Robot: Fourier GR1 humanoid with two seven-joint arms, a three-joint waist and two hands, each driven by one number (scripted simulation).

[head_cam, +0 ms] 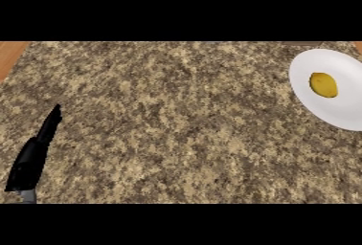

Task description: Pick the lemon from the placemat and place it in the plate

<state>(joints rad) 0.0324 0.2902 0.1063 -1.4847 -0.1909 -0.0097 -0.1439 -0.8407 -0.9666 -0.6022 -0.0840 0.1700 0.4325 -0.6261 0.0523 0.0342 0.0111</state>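
With lemon (324, 84) on plate (332, 107)

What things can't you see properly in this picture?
- Right hand: not in the head view at all.
- Left hand: seen edge-on at lower left, its forearm cut off by the bottom edge.
- Plate: its right side runs past the picture's edge.
- Placemat: none shows.
- Lemon: its underside is hidden, resting on the plate.

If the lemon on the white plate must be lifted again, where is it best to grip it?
Probably across the middle of the lemon, coming from above: it lies flat near the centre of the plate, its sides free.
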